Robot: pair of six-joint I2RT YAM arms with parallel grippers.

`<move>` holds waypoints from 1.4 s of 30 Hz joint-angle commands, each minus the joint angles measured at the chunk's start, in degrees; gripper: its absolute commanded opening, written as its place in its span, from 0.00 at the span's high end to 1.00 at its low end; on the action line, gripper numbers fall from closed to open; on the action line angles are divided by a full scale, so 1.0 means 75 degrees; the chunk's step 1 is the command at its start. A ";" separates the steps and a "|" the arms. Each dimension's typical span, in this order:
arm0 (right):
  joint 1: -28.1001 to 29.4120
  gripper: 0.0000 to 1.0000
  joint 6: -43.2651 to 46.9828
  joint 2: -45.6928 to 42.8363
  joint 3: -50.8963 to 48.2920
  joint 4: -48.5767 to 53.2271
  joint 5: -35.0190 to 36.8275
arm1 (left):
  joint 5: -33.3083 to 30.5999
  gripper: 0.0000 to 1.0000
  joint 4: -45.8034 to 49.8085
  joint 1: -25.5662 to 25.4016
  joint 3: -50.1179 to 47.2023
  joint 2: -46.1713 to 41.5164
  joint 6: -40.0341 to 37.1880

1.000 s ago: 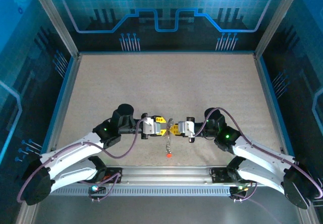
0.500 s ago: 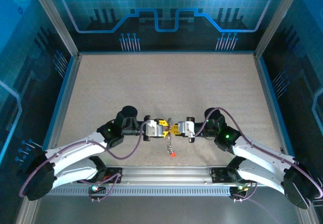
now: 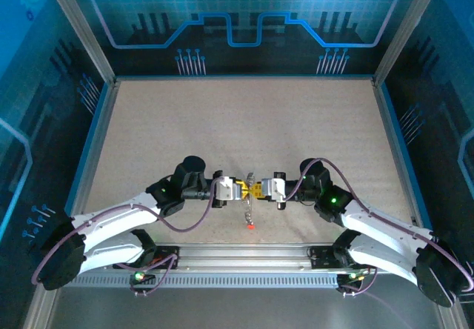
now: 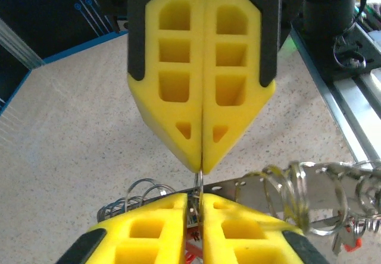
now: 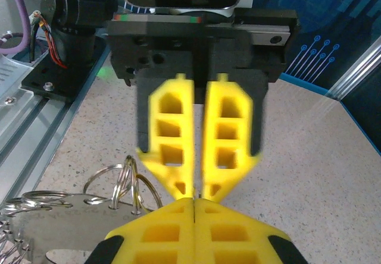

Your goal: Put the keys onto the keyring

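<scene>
My left gripper (image 3: 241, 190) was just closing onto the thin grey metal keyring (image 4: 200, 181), opposite the clenched right gripper (image 3: 258, 190) pinching it. I judged it steadied for threading the small dangling keys (image 3: 250, 221).

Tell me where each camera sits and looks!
Top external: above, behind the arms, looking down at the table; both arms, left tool and right tool at the keyring.
Left wrist: on left arm, facing the right tool; own yellow fingers below.
Right wrist: on right arm, facing the left tool; own fingers below.
All three share the keyring.
</scene>
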State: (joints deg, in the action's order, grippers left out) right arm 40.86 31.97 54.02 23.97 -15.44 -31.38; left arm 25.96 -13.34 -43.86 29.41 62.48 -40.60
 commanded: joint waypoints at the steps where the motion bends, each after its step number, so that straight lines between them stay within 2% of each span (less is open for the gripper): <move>1: 0.0059 1.00 0.0093 0.0045 0.0186 -0.0064 -0.0013 | -0.0127 1.00 0.0008 -0.0050 0.0152 -0.0006 -0.0073; 4: 0.0063 1.00 0.0129 0.0053 0.0339 0.0495 0.0212 | -0.0454 1.00 0.0535 -0.0071 0.0410 -0.0135 -0.0324; 7: 0.0061 0.84 0.0041 -0.0028 0.0414 0.0863 0.0646 | -0.0756 1.00 0.1651 -0.0157 0.0887 -0.0230 -0.0876; 10: 0.0061 0.80 0.0043 0.0001 0.0538 0.1242 0.0873 | -0.1002 1.00 0.2680 -0.0189 0.1389 -0.0213 -0.1091; 16: 0.0090 0.79 -0.0136 0.0432 0.0762 0.1239 0.0692 | -0.1282 1.00 0.4075 -0.0305 0.2175 0.0069 -0.1561; 24: 0.0321 0.81 -0.0336 0.0891 0.0788 0.0517 0.0752 | -0.1446 1.00 0.4334 -0.0481 0.2569 0.0384 -0.1785; 31: 0.0349 0.83 -0.0464 0.0674 0.0500 0.0229 0.0868 | -0.1416 1.00 0.4414 -0.0493 0.2744 0.0489 -0.1620; 34: 0.0345 0.93 -0.0442 0.0643 0.0499 0.0298 0.0832 | -0.1421 1.00 0.4405 -0.0498 0.2817 0.0470 -0.1413; 38: 0.0373 1.00 -0.0522 0.0775 0.0520 0.0292 0.0904 | -0.1398 1.00 0.4398 -0.0500 0.2852 0.0423 -0.1267; 40: 0.0386 1.00 -0.0598 0.0783 0.0470 0.0118 0.0903 | -0.1358 1.00 0.4403 -0.0492 0.2827 0.0346 -0.1213; 41: 0.0387 1.00 -0.0676 0.0741 0.0396 0.0008 0.0894 | -0.1314 0.97 0.4393 -0.0502 0.2759 0.0278 -0.1199; 42: 0.0382 1.00 -0.0749 0.0672 0.0291 -0.0392 0.0880 | -0.1232 0.90 0.4352 -0.0484 0.2643 0.0164 -0.1240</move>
State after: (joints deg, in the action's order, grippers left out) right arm 43.11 28.40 59.64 27.66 -12.99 -25.28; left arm 14.17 20.21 -47.09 48.40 66.00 -50.92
